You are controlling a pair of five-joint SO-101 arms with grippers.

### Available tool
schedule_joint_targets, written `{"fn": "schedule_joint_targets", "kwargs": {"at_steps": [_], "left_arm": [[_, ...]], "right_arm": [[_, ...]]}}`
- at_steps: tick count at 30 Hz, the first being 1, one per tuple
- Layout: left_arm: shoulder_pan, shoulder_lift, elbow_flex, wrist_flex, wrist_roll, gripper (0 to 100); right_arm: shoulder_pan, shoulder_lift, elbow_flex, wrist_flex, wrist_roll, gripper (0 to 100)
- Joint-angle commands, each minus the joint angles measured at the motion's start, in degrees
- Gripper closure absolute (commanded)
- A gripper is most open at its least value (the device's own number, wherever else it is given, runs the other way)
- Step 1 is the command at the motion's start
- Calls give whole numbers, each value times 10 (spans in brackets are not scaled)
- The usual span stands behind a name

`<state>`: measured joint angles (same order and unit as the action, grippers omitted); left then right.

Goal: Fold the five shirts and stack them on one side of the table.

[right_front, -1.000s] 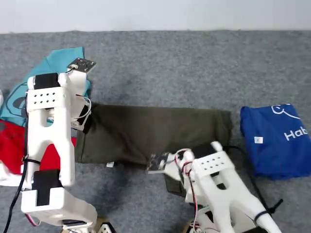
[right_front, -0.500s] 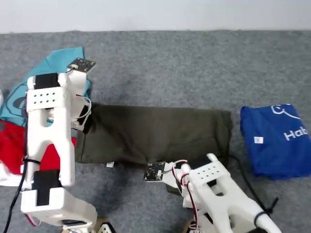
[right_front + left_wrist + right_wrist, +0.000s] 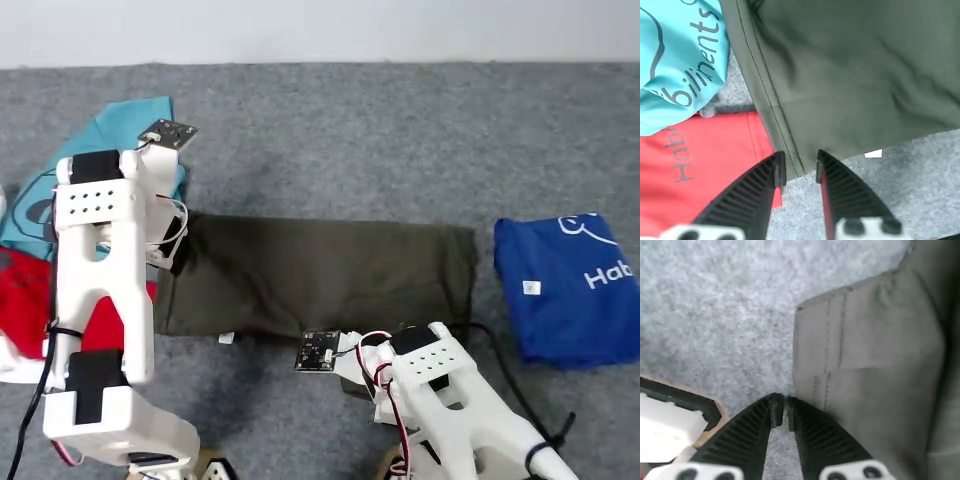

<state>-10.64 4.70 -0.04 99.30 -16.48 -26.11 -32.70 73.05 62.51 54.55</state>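
Note:
An olive green shirt [image 3: 320, 270] lies spread across the middle of the table, folded into a long band. My left arm [image 3: 100, 200] stands over its left end. The left gripper [image 3: 800, 165] hangs narrowly open above the stitched hem at the corner of the olive shirt [image 3: 850, 75]. My right arm [image 3: 430, 370] is at the front, over a loose sleeve [image 3: 865, 380] of that shirt. The right gripper [image 3: 782, 410] is shut, its tips on the carpet right beside the sleeve's edge. A folded blue shirt [image 3: 575, 290] rests at the right edge.
A teal shirt [image 3: 110, 130] and a red shirt [image 3: 25, 300] lie crumpled at the left, partly under my left arm, with white cloth [image 3: 8, 368] at the edge. The arm's base [image 3: 670, 425] is close to the right gripper. Grey carpet covers the far side.
The right arm has come down to the carpet and slightly left, beside the olive shirt's lower edge. The left arm and the shirts have stayed put.

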Motion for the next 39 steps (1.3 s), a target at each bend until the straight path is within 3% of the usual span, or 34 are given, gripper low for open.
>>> {"fn": "schedule_joint_targets", "kwargs": {"at_steps": [1,7,13,20,29,35,39], "left_arm": [[3,-26,0,12,-2,888],[3,-26,0,12,-2,888],[3,-26,0,12,-2,888],[3,-26,0,12,-2,888],[3,-26,0,12,-2,888],[3,-26,0,12,-2,888],[3,-26,0,12,-2,888]], "right_arm": [[-8,-8,-22,9,3,989],[-6,-8,-113,144,-1,963],[-5,-8,-125,139,-2,842],[-5,-2,-109,92,-1,898],[-4,-2,-18,-20,-25,901],[-5,-7,-4,-26,-41,903],[-5,-8,-15,-26,-40,997]]}}
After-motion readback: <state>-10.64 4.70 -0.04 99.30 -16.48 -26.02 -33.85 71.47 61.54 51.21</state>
